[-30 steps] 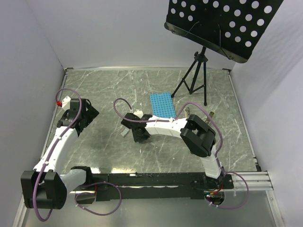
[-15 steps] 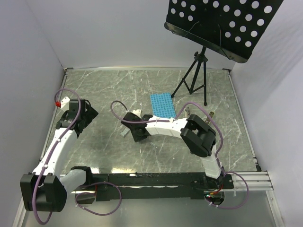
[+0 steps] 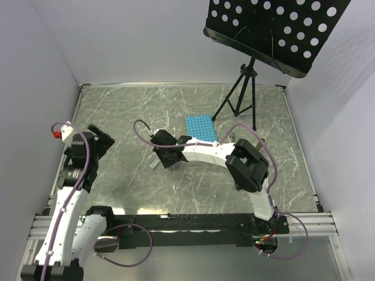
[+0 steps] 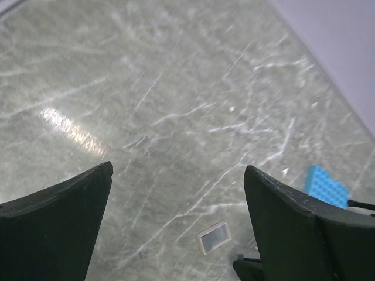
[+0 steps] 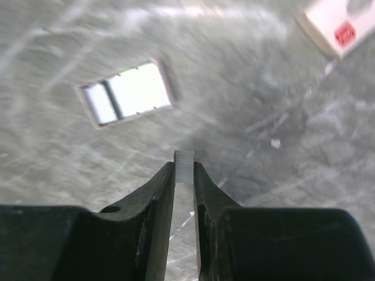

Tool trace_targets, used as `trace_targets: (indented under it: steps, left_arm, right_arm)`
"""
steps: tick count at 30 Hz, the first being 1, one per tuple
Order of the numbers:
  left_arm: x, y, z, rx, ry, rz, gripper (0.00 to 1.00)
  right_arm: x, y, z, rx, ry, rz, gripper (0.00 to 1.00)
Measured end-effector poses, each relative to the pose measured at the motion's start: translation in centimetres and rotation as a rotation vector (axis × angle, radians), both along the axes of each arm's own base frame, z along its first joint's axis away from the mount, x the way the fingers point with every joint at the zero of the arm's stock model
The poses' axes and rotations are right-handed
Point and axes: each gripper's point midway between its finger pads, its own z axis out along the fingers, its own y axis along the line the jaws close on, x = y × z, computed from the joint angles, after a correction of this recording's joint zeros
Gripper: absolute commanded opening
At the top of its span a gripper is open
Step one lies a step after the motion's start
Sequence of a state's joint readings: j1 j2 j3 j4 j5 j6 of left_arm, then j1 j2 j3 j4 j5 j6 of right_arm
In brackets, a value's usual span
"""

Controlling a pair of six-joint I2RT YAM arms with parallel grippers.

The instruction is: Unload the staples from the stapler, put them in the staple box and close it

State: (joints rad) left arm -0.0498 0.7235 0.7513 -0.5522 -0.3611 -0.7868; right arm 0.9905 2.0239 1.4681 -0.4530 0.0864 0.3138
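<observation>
Two robot arms are seen from above on a grey marbled bench [image 3: 129,111]. The right arm is stretched leftwards across the middle, and its right hand [image 5: 184,171] is pressed together on a short grey strip of the staples [image 5: 184,161], which juts up from between the fingertips. The left hand [image 4: 177,171] is held over the left side of the bench, its fingers spread wide with nothing between them.

A flat grey rectangle with a pale rim, the open box [image 5: 126,93], is seen lying on the bench. It is judged to hold more staples. In the right wrist view it lies ahead and to the left of the fingertips, apart from them, with its long axis slanted across the line of the fingers. From above it shows just beside the right hand, on the near left. The right hand is much the nearer; the left hand is well apart.

A tan-white block [image 5: 335,26] lies off to the right of the fingers, and a blue studded plate [image 3: 201,127] lies beyond the arm. The stapler cannot be made out in any view.

The held strip is judged ready to be put into the open box.
</observation>
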Motion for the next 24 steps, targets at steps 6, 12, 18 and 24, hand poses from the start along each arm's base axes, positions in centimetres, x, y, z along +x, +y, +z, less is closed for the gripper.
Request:
trace_targets:
  steps: [6,12,18,24]
  left_arm:
    - [-1.1,0.2,2.1,0.031,-0.106,-0.019,0.99]
    - [-1.1,0.4,2.3,0.05,-0.109,-0.019,0.98]
    - [-1.2,0.8,2.3,0.061,-0.109,0.003,0.98]
    - [-1.3,0.9,2.3,0.064,-0.109,0.011,0.98]
  right_arm:
    - [1.2,2.7,3.1,0.08,-0.053,0.096,0.24]
    - [1.8,4.9,4.9,0.141,-0.087,0.178,0.24]
    - [1.7,5.7,3.9,0.138,-0.073,0.228,0.24]
    - [1.9,6.0,2.1,0.114,-0.054,0.261,0.25]
